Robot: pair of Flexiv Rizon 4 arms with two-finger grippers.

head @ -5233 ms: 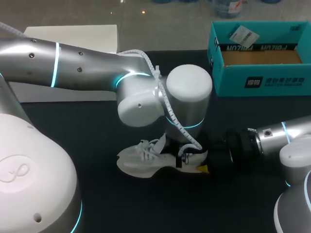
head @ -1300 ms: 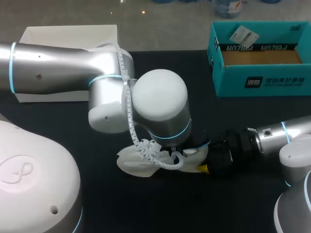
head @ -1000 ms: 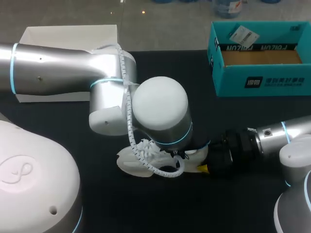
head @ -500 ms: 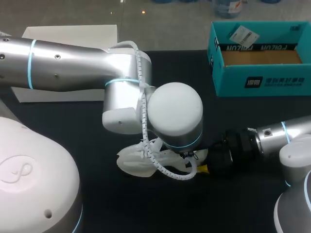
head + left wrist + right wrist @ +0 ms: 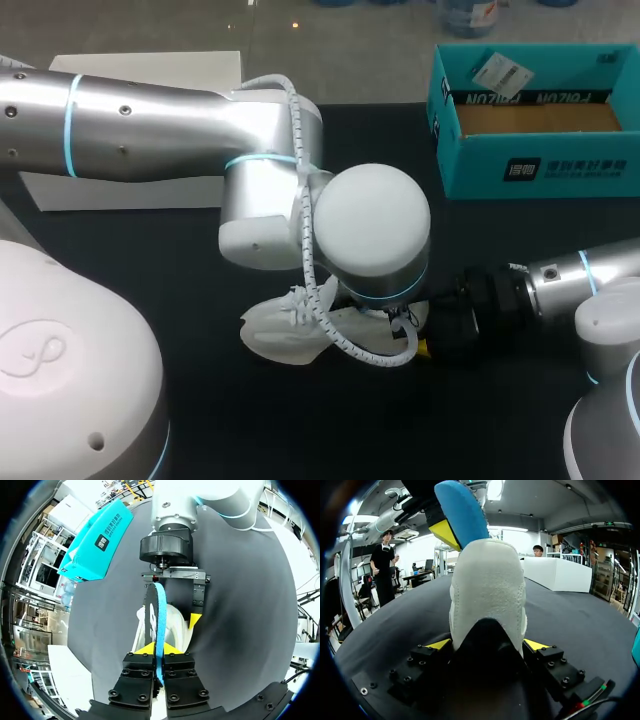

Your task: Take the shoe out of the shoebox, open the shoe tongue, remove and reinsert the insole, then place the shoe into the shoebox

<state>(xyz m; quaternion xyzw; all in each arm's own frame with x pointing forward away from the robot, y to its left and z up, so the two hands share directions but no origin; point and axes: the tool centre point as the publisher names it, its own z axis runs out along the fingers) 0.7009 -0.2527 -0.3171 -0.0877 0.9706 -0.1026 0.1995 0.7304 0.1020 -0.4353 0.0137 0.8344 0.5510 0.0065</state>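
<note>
**A:** Claws first: how do they stand?

**B:** The left claw (image 5: 159, 651) is clenched on the insole (image 5: 156, 612). Its two yellow tips press the thin blue sheet from both sides, almost together. The right claw (image 5: 487, 645) stands wider and grasps the shoe (image 5: 487, 585) at the heel, with one yellow tip on each side.

**A:** And where is the shoe?

**B:** It rests on the black desk (image 5: 250, 420), outside the shoebox (image 5: 540, 172), which is well apart from it. The insole rises out of the shoe's opening, and the left wrist view shows it edge-on.

**A:** How do the things look?

**B:** The shoe is white, with a rough, grainy fabric at the rounded heel and a dark patch low on it. The insole is smooth, blue and curved. The shoebox is open, of teal cardboard, and brown inside.

**A:** Is anything hidden?

**B:** From above, the left arm (image 5: 370, 235) covers the middle of the shoe and the left claw. The toe, some laces (image 5: 297, 303), the tongue and parts of the side and heel show. How much of the insole is inside the shoe, I cannot tell.
</note>
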